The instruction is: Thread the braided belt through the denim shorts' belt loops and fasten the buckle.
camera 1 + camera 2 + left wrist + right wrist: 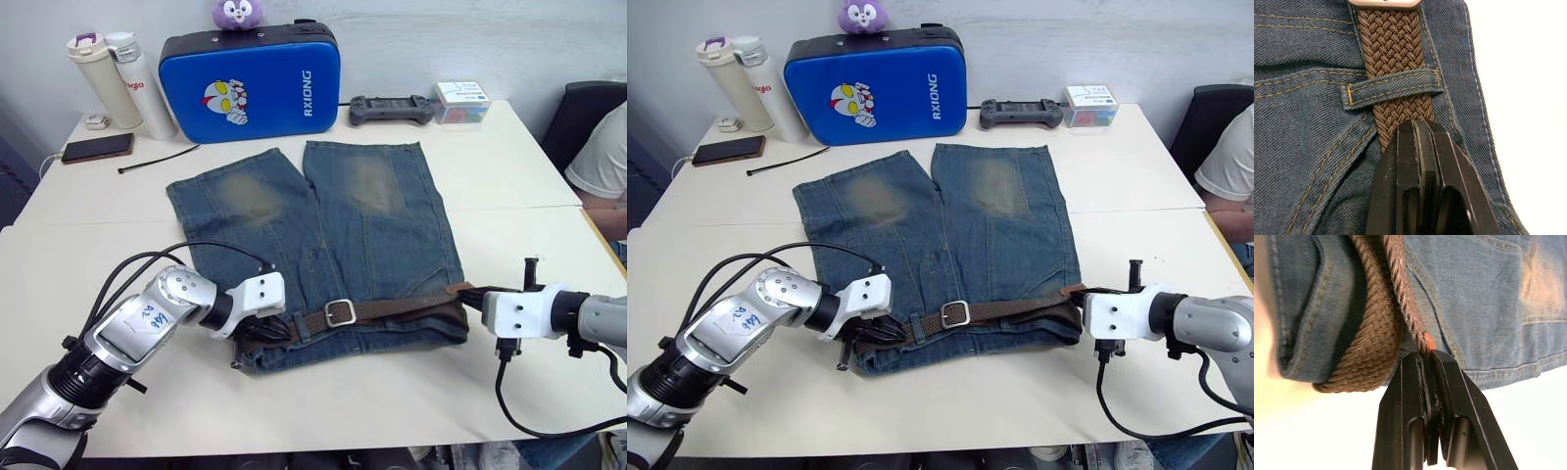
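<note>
The denim shorts (323, 245) lay flat on the table (392, 392), braided belt (402, 309) along the near waistband. Left tool (1418, 128) and right tool (1426, 352) each clamped the belt.

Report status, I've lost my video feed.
Left gripper shut on braided belt below a belt loop. Right gripper shut on belt tip. Buckle on denim shorts. Nothing obstructing.
</note>
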Controlling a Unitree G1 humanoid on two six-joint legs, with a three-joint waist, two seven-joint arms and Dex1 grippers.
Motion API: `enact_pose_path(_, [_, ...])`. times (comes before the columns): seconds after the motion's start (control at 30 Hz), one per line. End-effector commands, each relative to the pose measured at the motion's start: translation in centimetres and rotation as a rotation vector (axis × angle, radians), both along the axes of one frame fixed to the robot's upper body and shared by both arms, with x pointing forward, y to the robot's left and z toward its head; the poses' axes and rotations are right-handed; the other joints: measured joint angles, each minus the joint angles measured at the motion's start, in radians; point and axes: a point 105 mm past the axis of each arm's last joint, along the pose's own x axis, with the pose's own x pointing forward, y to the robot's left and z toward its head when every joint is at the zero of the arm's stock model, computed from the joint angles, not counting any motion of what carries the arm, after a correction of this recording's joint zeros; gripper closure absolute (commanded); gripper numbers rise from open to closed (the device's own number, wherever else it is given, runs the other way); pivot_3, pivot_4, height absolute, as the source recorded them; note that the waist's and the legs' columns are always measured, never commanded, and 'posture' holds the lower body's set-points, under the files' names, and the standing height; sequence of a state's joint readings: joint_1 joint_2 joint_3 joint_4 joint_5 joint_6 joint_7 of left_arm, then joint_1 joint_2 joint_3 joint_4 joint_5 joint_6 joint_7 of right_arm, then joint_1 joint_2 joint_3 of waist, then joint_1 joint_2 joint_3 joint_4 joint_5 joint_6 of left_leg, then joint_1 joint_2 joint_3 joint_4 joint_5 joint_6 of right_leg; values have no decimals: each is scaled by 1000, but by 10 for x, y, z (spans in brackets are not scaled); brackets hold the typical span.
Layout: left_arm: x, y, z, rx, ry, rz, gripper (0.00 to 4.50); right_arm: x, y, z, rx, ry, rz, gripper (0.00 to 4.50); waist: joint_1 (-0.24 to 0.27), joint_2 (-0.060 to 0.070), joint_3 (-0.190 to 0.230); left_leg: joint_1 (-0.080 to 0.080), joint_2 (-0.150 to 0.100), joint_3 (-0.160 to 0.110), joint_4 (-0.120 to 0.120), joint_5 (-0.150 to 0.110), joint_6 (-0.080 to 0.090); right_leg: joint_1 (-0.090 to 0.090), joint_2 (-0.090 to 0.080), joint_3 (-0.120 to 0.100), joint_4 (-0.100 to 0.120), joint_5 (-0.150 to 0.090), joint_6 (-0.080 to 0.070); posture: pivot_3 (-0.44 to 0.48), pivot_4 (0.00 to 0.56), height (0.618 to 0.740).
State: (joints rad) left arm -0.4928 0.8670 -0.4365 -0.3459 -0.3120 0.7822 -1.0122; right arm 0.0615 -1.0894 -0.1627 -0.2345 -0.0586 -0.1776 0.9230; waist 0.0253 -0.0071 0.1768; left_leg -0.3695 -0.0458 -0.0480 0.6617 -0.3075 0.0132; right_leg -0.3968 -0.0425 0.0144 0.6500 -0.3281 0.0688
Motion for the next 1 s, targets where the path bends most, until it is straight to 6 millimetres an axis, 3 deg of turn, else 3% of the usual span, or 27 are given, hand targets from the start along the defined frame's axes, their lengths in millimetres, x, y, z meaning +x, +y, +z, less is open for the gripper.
enact_pose_path(0.03, [1, 16, -17, 81, 40, 60, 4500, 8, -13, 9, 44, -24, -91, 4465, -1, 0, 0, 0, 0, 0, 0, 0, 0, 0, 0, 0, 0, 0, 0, 0, 150, 740])
enact_pose_path(0.13, [3, 17, -15, 62, 47, 81, 4500, 7, -12, 8, 133, 34, -130, 3364, -1, 0, 0, 0, 0, 0, 0, 0, 0, 0, 0, 0, 0, 0, 0, 0, 150, 740])
enact_pose_path(0.23, [2, 17, -8, 22, 52, 76, 4500, 9, -17, 14, 112, 40, -141, 2065, -3, 0, 0, 0, 1, 0, 0, 0, 0, 1, 0, 0, 0, 0, 0, 0, 150, 740])
enact_pose_path(0.4, [7, -1, 46, -204, 0, 53, 4500, 27, -23, 52, 248, -7, -180, 67, -16, 0, 2, 1, 1, 0, 0, 0, 0, 0, 1, 0, 1, 0, 0, 0, 150, 740])
enact_pose_path(0.47, [7, 1, 62, -232, -35, 53, 4500, 31, -18, 64, 364, 19, -182, 67, -17, -1, 2, 0, 2, 0, 1, 0, -1, -1, 1, -1, 1, 0, 0, 0, 150, 740])
enact_pose_path(0.6, [11, 25, 80, -228, -28, 153, 4500, 24, -5, 76, 571, 167, -151, 67, -17, -1, 2, -2, 3, -1, 0, 1, -6, -1, 1, -2, -3, 0, 0, 0, 150, 740])
enact_pose_path(0.73, [10, 52, 102, -329, -22, 267, 3479, 16, 0, 80, 745, 344, -135, 0, -17, -1, 3, -3, 3, -1, 0, 0, -5, -1, 1, -2, -4, 0, 0, 0, 150, 740])
enact_pose_path(0.77, [11, 56, 102, -337, -89, 287, 2903, 17, -2, 81, 796, 380, -146, 0, -19, -1, 2, -3, 3, -1, 0, -1, -3, -1, 1, -2, -5, 0, 0, 0, 150, 740])
enact_pose_path(0.83, [13, 61, 105, -366, -187, 332, 2157, 18, -4, 79, 841, 418, -160, 0, -21, 0, 2, -2, 3, 0, -1, -3, 0, 0, 1, -1, -5, 0, 0, 0, 150, 740])
enact_pose_path(1.0, [3, 69, 118, -590, -223, 444, 53, 22, -1, 73, 965, 470, -174, 0, -16, -1, 3, -2, 3, -1, 0, -4, 1, 0, 0, -2, -5, 0, 0, 0, 150, 740])
